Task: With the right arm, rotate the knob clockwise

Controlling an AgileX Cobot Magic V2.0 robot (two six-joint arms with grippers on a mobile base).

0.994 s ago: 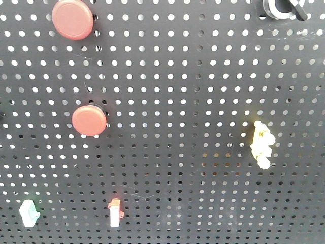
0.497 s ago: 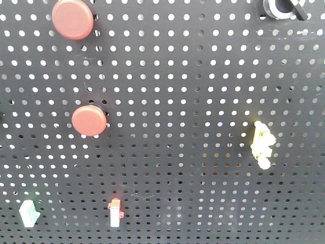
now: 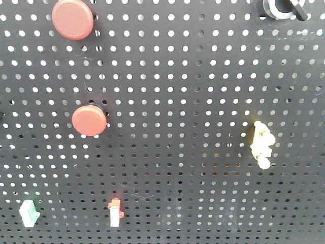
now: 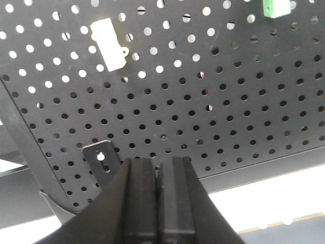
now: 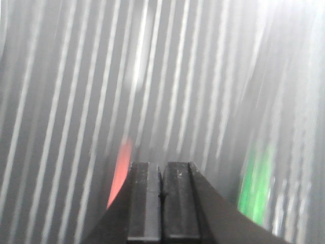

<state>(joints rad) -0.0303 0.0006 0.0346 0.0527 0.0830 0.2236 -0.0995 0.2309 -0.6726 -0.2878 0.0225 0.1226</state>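
Note:
The knob [image 3: 283,8], black with a whitish ring and a bar across it, sits at the top right edge of the black pegboard [image 3: 177,101] in the front view, partly cut off. Neither arm shows in that view. My right gripper [image 5: 161,165] is shut and empty in the right wrist view, which is heavily motion-blurred into streaks, with a red smear [image 5: 121,170] and a green smear [image 5: 256,183]. My left gripper [image 4: 156,161] is shut and empty below the pegboard's lower edge.
Two red round buttons [image 3: 73,19] [image 3: 89,120] sit on the left. A pale yellow lumpy toggle [image 3: 262,145] is at the right. A green switch [image 3: 29,213] and a white-and-red switch [image 3: 115,212] sit low on the board. A white switch [image 4: 110,43] and a mounting bracket [image 4: 100,158] show in the left wrist view.
Nothing differs in the front view. The streaks in the right wrist view show that its camera is moving fast.

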